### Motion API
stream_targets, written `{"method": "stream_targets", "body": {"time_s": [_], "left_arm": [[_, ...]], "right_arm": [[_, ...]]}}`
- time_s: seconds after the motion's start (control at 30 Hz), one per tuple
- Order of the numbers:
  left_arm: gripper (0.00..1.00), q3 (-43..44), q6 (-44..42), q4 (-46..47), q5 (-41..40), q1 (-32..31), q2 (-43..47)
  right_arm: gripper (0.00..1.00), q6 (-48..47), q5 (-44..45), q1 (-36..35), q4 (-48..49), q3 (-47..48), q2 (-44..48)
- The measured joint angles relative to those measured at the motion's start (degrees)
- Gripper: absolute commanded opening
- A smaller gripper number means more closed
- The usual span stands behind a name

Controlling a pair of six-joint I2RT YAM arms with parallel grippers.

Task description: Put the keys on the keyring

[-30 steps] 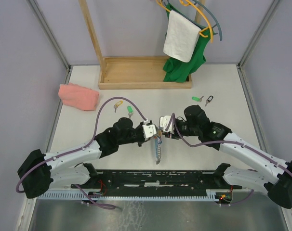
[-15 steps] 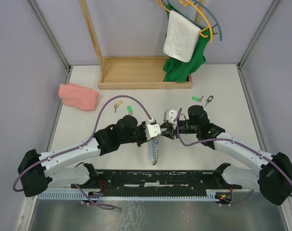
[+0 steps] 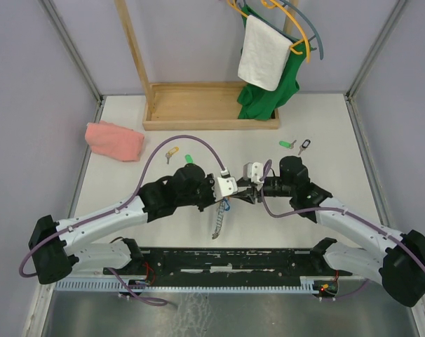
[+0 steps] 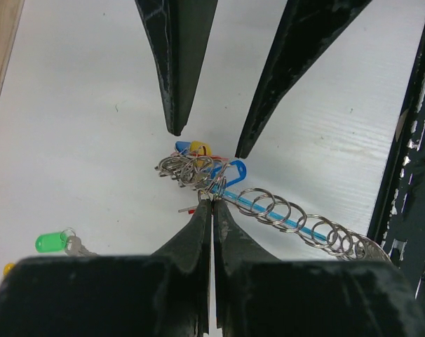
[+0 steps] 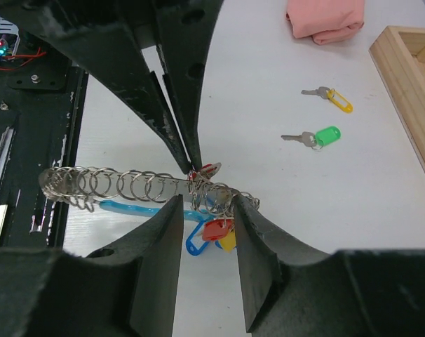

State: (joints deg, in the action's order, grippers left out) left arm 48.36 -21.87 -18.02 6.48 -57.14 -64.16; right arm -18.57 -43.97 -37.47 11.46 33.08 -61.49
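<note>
keyring (image 3: 221,210): sat between both grippers at the near middle of the white table (image 3: 325,126), chain coil trailing toward the arm bases. closed in by pale lilac walls (image 3: 30,105). backed by a wooden rack (image 3: 198,105), with a pink cloth (image 3: 114,140) far left. pinched at its rings by the left gripper (image 4: 212,203), fingers tight together. straddled by the right gripper (image 5: 205,207), jaws apart, contact unclear. lay loose beyond: green-tagged key (image 5: 318,137), yellow-tagged key (image 5: 335,98).
</note>
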Motion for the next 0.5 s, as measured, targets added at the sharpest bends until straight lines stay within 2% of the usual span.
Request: {"method": "stream_targets", "body": {"time_s": [0.23,0.5], "left_arm": [[0.03,0.5,-0.1,-1.6,-0.5,0.0,-0.9],[0.03,0.7,-0.1,-1.6,-0.4,0.0,-0.9]], "right_arm": [[0.38,-0.1,-0.2,0.0,-1.7,0.0,2.4],[0.36,5.0,-1.6,0.0,4.9,0.0,-4.7]]}}
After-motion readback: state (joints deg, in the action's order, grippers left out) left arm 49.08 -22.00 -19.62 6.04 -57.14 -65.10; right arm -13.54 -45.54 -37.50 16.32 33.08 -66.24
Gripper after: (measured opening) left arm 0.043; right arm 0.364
